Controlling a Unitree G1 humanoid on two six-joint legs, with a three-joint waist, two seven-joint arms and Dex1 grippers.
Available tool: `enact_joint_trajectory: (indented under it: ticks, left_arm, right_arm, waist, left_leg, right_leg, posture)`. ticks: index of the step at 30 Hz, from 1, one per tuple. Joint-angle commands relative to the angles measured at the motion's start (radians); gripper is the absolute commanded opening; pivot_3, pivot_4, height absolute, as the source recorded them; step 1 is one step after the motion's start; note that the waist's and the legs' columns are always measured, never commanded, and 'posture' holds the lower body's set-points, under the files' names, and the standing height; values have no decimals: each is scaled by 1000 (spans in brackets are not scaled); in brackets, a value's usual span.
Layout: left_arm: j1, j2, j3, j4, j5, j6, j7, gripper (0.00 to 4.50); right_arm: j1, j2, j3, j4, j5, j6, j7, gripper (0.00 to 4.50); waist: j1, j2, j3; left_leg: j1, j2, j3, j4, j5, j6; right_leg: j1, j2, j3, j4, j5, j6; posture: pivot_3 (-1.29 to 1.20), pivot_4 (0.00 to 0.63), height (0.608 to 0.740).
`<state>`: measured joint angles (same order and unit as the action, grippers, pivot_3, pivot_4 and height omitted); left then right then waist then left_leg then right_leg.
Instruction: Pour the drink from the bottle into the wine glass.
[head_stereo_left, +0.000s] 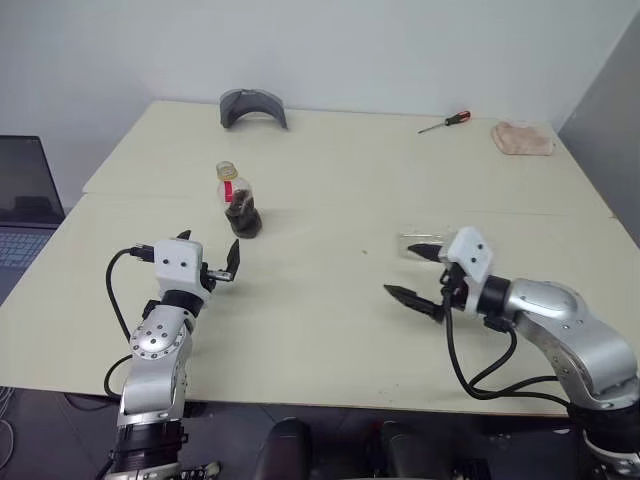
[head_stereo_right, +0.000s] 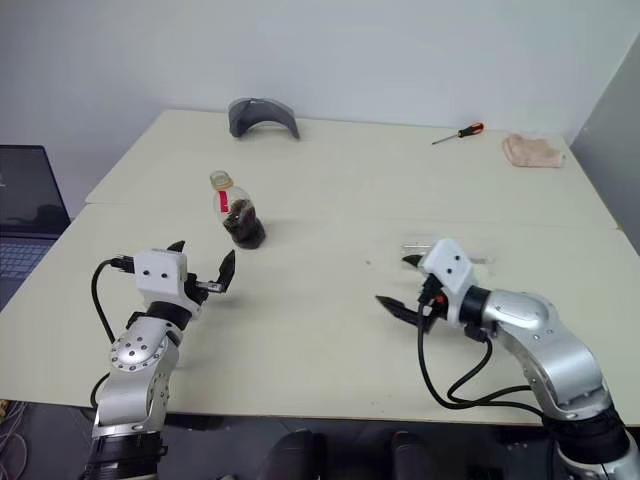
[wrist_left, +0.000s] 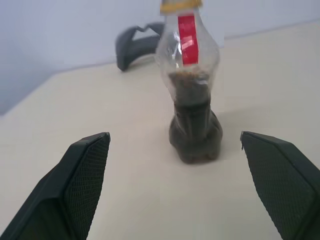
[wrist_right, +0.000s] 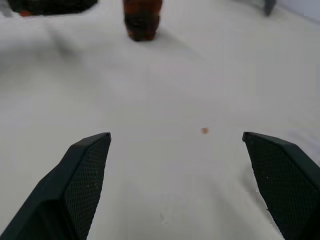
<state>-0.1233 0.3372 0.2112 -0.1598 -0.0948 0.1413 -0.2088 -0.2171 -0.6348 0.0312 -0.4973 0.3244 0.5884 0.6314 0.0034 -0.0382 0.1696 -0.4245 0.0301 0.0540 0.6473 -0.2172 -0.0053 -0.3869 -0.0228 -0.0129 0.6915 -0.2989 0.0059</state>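
**Bottle stands free on the counter, both grippers apart**

At the far left edge a laptop (head_stereo_left: 25, 200) sits beside the pale counter (head_stereo_left: 330, 330). Next comes the left gripper (head_stereo_left: 208, 258), low over the near side with its 2 black fingers spread wide and nothing between them. It points straight at the bottle (head_stereo_left: 238, 203), which stands upright just beyond it, apart from the fingertips. That line-up suits a grasp around the round body, in my judgement.

The bottle wears its yellowish neck ring and red neck label (wrist_left: 187, 32), and the drink (wrist_left: 194, 122) fills only its lower part. With the cap off, the bottle is already open for pouring. Behind the bottle, at the far edge, lies a grey curved object (head_stereo_left: 253, 106).

Right of centre, the right gripper (head_stereo_left: 425, 275) hovers over the counter, fingers also wide apart and empty, angled inward toward the middle. Just behind it lies something clear and flat-looking (head_stereo_left: 415, 243); it may be the wine glass on its side, but I cannot tell. No upright glass is visible.

At the far right sit a red-handled screwdriver (head_stereo_left: 446, 122) and a folded beige cloth (head_stereo_left: 522, 138), well away from the working area.
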Motion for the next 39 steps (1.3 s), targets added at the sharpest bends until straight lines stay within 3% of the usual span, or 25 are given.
enact_joint_trajectory:
  ticks: [1,6,15,34,37,39]
  left_arm:
    - [-40,11,-80,-80,-3,62,-52,4468]
    - [-170,67,-242,-87,-169,192,-378,4468]
    - [-304,143,-361,-20,-242,232,-678,4468]
    - [-330,129,-381,-10,-212,227,-710,4468]
    - [-335,125,-381,-2,-208,224,-706,4500]
    - [-339,119,-382,4,-205,222,-701,4500]
  right_arm:
    - [24,-18,-42,37,-154,-131,-109,4500]
    - [114,-88,17,117,-482,-323,-280,4500]
    - [50,-128,158,220,-901,-341,-389,4500]
    - [-153,-29,296,553,-1170,-417,-442,4500]
    - [-182,-2,311,601,-1186,-421,-462,3891]
    - [-204,16,321,642,-1199,-426,-479,3229]
  waist:
    - [0,0,0]
    - [4,0,0]
    - [-23,1,0]
    - [-24,1,0]
    - [-25,1,0]
    - [-28,1,0]
  left_leg:
    - [0,0,1,0,0,0]
    - [0,-1,2,0,0,-1]
    - [5,1,4,-3,3,-6]
    - [5,1,4,-2,3,-6]
    - [5,1,4,-2,3,-6]
    - [5,1,4,-2,4,-6]
  right_leg:
    - [0,0,0,0,0,0]
    - [-1,0,1,-1,0,0]
    - [0,3,4,2,-4,3]
    - [0,3,4,2,-2,-2]
    - [0,3,4,3,-2,-2]
    - [0,3,4,3,-2,-2]
  posture:
    - [0,150,740]
    - [0,150,740]
    - [0,150,740]
    - [0,150,740]
    - [0,150,740]
    - [0,150,740]
